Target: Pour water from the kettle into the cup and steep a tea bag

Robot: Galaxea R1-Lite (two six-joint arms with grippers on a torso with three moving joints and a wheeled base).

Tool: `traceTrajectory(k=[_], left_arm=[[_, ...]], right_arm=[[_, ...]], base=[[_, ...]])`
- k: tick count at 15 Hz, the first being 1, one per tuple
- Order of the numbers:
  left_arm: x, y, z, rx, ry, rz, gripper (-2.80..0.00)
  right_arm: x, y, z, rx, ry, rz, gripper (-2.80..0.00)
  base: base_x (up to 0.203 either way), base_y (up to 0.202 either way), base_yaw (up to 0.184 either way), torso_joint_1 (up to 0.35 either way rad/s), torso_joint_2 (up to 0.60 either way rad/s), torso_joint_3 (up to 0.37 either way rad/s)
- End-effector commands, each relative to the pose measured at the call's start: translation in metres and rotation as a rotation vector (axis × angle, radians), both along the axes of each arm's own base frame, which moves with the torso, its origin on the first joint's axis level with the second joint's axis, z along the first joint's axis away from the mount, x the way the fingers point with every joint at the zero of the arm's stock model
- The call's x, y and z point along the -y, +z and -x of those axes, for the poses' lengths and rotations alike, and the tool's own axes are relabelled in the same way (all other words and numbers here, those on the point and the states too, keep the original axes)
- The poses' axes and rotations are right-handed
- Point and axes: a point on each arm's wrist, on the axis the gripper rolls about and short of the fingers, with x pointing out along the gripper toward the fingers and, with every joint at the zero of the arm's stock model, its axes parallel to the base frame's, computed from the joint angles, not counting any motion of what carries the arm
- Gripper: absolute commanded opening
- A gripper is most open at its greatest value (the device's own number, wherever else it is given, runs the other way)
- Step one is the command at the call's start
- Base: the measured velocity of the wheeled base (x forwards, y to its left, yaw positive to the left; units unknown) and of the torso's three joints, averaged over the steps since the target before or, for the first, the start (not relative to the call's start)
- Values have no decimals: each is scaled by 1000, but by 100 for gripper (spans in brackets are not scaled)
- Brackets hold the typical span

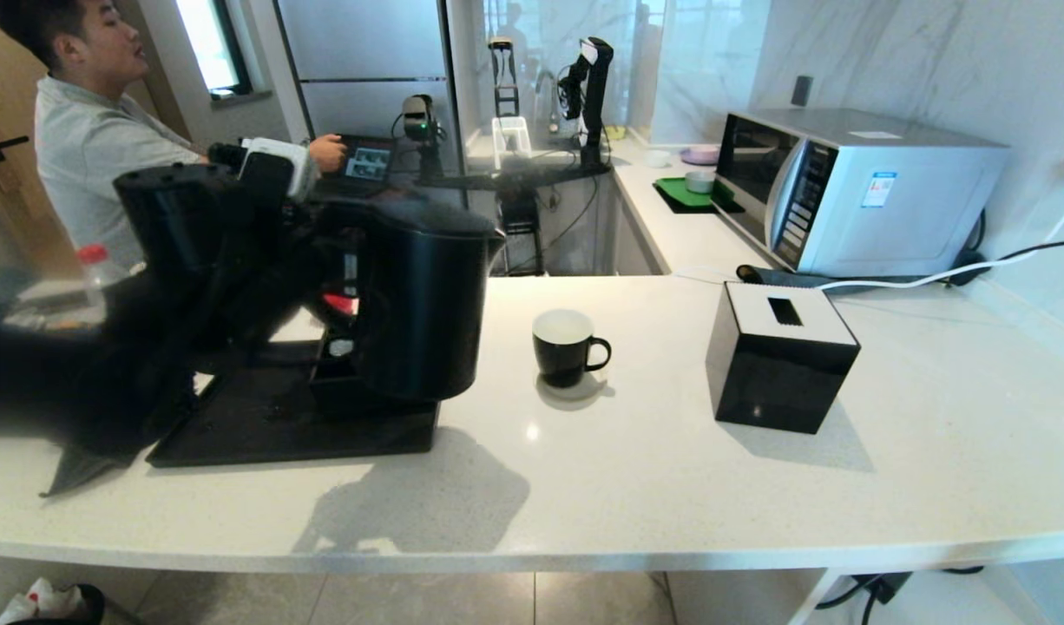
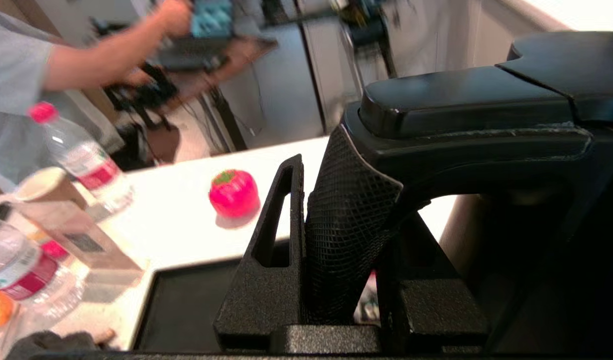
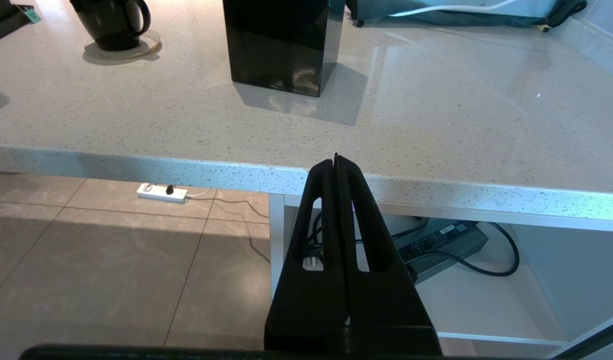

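1. My left pincer (image 2: 336, 240) is clamped on the kettle (image 1: 423, 304) handle, holding it above the black tray (image 1: 263, 425).
2. The cup (image 1: 567, 347) stands apart on the worktop (image 1: 671, 486); pouring and steeping remain.
3. My right pincer (image 3: 336, 165) hangs closed, empty.

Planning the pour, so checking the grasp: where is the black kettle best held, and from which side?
By its loop handle, from the side away from the spout. The left gripper already grips it there, which leaves the spout facing the cup for tipping.
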Motion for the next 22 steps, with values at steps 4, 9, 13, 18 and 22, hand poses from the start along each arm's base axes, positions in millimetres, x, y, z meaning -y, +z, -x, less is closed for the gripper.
traceTrajectory(k=[4,9,13,18,22], left_arm=[[11,2,-7,-28,-20,-38,-280],[22,-3,-15,-86,5,-95,-280],[28,-3,-24,-110,3,-121,-280],[40,-5,-37,-140,22,-157,-280],[50,-6,-45,-155,21,-167,-280]], right_arm=[[0,0,0,-2,1,1,-280],[0,0,0,-2,1,1,-280],[0,0,0,-2,1,1,-280],[0,0,0,-2,1,1,-280],[0,0,0,-2,1,1,-280]], base=[[0,0,0,0,0,0],[0,0,0,0,0,0],[0,0,0,0,0,0],[0,0,0,0,0,0],[0,0,0,0,0,0]])
